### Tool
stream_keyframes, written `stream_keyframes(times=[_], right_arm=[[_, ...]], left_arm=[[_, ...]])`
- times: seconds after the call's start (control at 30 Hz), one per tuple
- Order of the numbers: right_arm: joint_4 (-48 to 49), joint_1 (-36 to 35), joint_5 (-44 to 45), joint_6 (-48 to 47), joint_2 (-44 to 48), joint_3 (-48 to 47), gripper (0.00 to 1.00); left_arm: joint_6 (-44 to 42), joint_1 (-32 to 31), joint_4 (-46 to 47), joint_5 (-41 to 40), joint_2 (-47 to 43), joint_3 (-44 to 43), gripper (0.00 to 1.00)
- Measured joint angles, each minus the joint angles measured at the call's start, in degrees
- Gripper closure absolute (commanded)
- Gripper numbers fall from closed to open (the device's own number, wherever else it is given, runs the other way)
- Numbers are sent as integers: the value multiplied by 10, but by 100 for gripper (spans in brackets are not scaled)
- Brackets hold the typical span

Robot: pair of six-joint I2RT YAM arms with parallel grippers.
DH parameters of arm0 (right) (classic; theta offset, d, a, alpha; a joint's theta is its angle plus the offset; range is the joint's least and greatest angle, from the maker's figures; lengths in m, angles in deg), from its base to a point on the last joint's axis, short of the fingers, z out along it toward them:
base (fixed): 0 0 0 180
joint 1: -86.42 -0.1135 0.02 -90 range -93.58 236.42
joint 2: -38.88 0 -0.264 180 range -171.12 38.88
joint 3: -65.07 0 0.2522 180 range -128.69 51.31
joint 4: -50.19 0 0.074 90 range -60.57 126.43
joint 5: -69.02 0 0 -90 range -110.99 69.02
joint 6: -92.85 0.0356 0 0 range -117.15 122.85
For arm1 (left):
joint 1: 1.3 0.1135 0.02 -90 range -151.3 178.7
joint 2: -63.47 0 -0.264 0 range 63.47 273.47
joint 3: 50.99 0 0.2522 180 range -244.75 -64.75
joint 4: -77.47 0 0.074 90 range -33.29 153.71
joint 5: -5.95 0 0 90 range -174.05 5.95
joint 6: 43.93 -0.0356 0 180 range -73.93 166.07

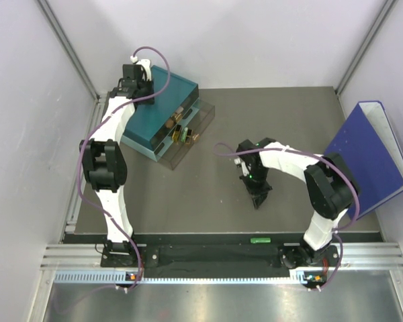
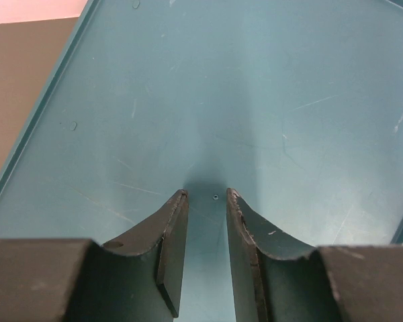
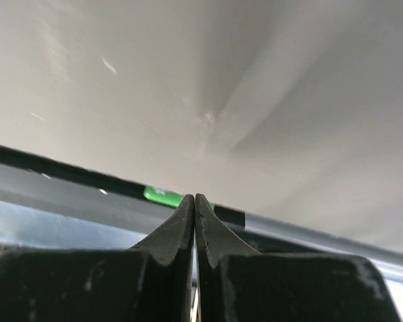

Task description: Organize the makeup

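**Fig. Two arms over a part-sorted makeup set: hazards and condition of the pieces.**

The left gripper [image 2: 207,196], its jaws part-spread with nothing between them, sits low over the top of the teal drawer box [image 1: 162,90]. The wrist view does not show clearly whether the tips touch that surface. A push here would probably slide the box and jostle its open drawer [image 1: 200,119]. The right gripper [image 3: 195,198], jaws pressed together and empty, points toward a green piece [image 1: 258,239]. That piece lies alone on the dark strip [image 1: 188,238] at the table's near edge. Closed tips arriving there could knock it over the edge instead of taking it. The makeup [image 1: 178,127] in the drawer shows as small tan, gold and black pieces packed close together, their shapes too small to tell.
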Motion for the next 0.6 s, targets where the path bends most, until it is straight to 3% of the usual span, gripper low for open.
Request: stream_keyframes(times=[0.2,0.3,0.33,0.37,0.6], right_arm=[[18,10,31,8,0,-105,95],[35,24,45,8,-3,-175,89],[38,31,49,9,-6,-201,89],[45,38,53,9,-10,-226,87],[91,118,61,18,-66,-368,77]], left_arm=[[-1,-3,10,-8,-14,9,61],[-1,-6,6,6,-27,20,44],[-4,-7,3,14,-31,23,33],[-6,-10,-2,24,-38,28,27],[-23,-45,-56,95,-73,50,26]])
